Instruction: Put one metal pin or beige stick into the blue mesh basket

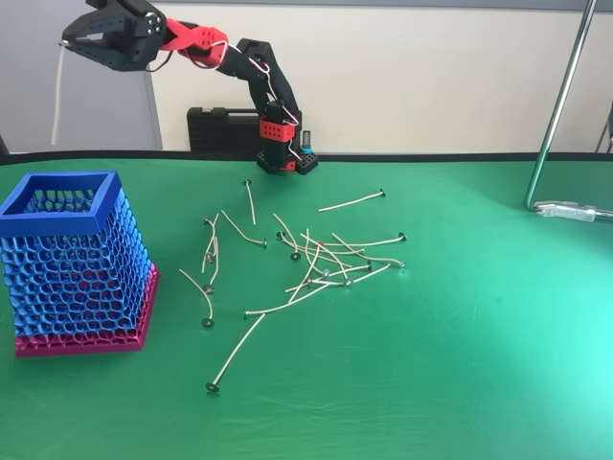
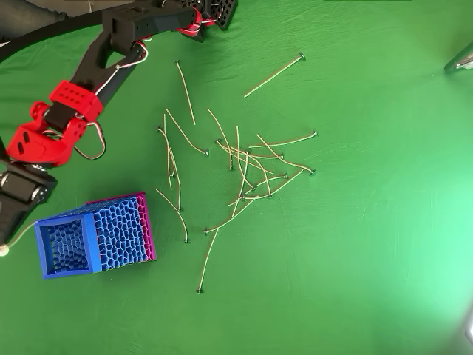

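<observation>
Fingers (image 1: 69, 43) pinch a beige stick (image 1: 57, 96) that dangles, arm stretched high beside the blue mesh basket (image 1: 59, 206).

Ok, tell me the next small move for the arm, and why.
Probably carry the hand over the blue mesh basket opening before lowering. In the fixed view it is raised high with a beige stick hanging from its tip; in the overhead view the stick's end sits just outside the basket's left rim, so letting go now would likely miss.
</observation>
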Available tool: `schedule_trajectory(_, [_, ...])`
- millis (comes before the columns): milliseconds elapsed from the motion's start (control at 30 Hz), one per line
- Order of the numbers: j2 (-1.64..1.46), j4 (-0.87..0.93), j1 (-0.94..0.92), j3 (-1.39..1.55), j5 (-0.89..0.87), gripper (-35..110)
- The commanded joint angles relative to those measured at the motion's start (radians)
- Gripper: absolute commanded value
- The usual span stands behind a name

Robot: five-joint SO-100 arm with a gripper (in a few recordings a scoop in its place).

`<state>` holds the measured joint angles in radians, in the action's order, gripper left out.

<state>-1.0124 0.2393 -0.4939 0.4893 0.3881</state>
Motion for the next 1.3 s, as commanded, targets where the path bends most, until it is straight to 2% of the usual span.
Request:
schedule_trajectory(0, [0.006, -0.058, 0.014, 0.012, 0.018, 0])
schedule_trajectory(267, [0.035, -0.137, 0.014, 0.118, -0.006, 0])
schedule_trajectory(867, [-0.084, -0.210, -0.031, 0.448, -0.187, 0])
schedule_trajectory(1067, [-0.086, -0.210, -0.043, 0.417, -0.235, 22])
schedule_trajectory(1167, [-0.087, -0.210, -0.043, 0.417, -0.245, 29])
schedule_trajectory(1267, [-0.089, -0.210, -0.043, 0.416, -0.249, 29])
